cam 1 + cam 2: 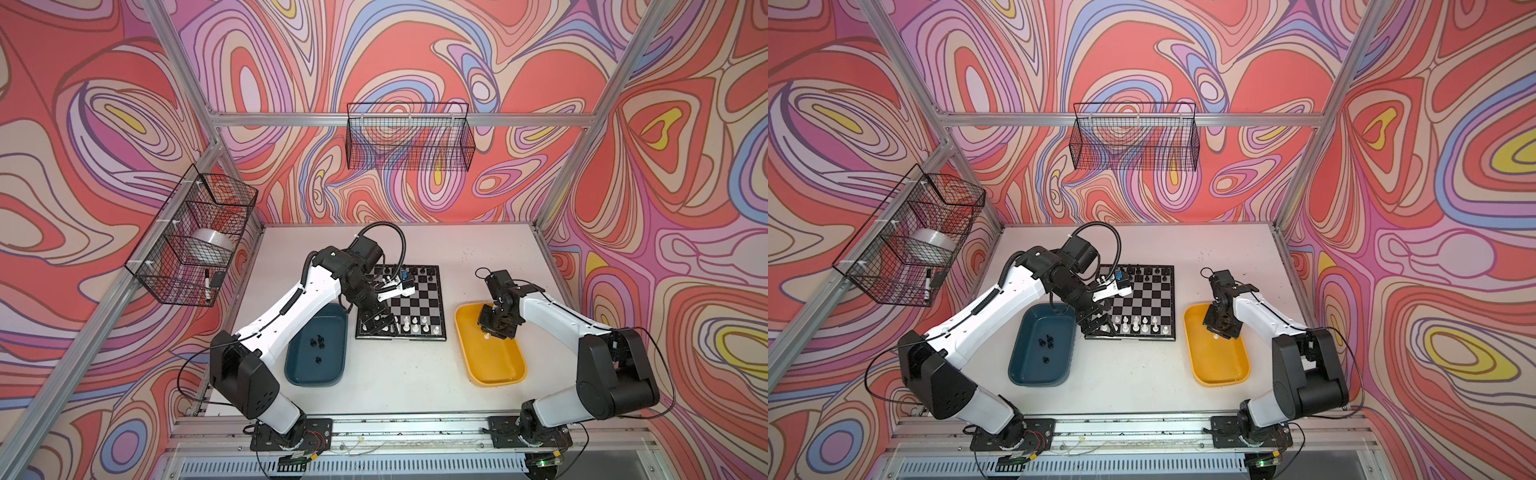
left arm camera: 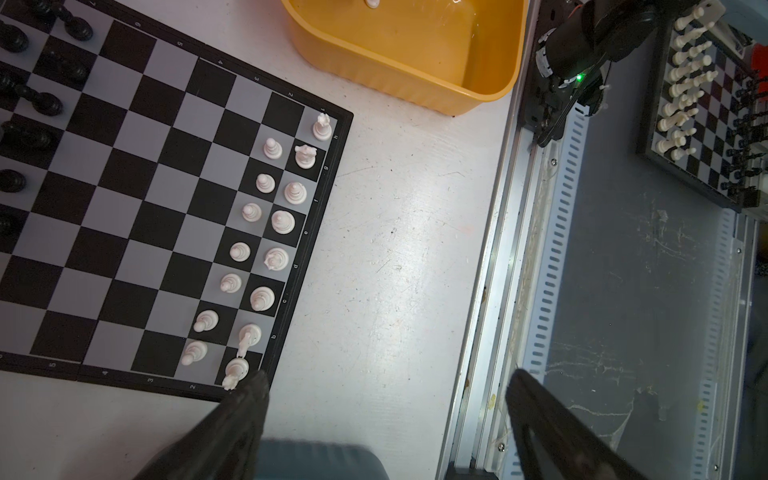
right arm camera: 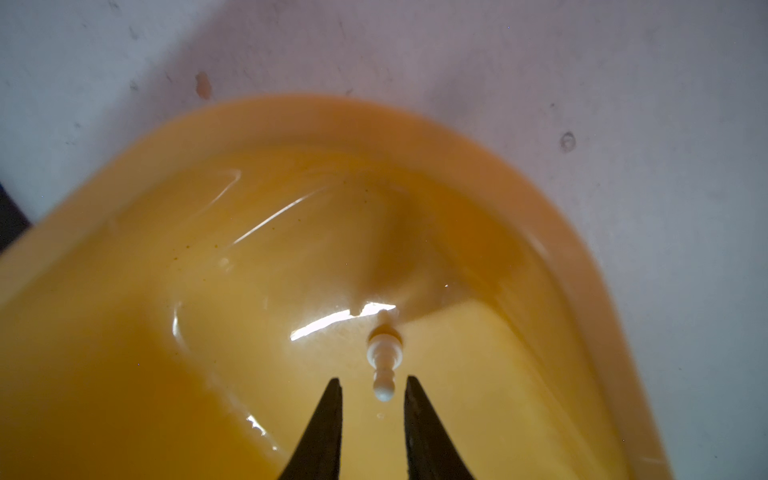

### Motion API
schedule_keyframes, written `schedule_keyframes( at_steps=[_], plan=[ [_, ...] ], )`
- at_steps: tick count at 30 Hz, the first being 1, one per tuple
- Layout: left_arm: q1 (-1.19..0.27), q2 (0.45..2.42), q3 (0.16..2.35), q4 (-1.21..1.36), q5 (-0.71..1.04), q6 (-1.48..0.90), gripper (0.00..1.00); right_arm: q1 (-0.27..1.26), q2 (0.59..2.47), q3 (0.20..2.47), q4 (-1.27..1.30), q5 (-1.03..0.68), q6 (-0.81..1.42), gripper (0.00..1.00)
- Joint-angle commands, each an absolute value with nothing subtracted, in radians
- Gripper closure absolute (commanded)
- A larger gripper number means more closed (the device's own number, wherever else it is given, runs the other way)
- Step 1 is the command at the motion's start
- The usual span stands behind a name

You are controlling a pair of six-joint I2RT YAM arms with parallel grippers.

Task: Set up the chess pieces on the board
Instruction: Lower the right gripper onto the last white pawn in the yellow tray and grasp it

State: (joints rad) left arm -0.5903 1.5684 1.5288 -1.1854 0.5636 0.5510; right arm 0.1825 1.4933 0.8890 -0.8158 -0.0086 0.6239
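White pawn [image 3: 384, 353] (in yellow tray [image 3: 124, 332]) between parted right jaws; left jaws wide apart.

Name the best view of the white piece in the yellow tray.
Right wrist view: the white piece shows close up in the yellow tray. Both top views give a speck; the left wrist view crops it.
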Motion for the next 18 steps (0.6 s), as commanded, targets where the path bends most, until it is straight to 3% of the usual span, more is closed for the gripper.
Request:
schedule_keyframes(
  at_steps=[1, 18],
  plan=[
    [-0.595, 1.557, 1.518, -1.206, 0.561, 0.574, 0.10, 0.176, 1.508, 0.875, -0.801, -0.008, 0.616, 0.74],
    [-0.595, 1.545, 1.504, -1.198, 0.554, 0.570, 0.10, 0.173, 1.530, 0.858, -0.779, -0.016, 0.608, 0.77]
  ],
)
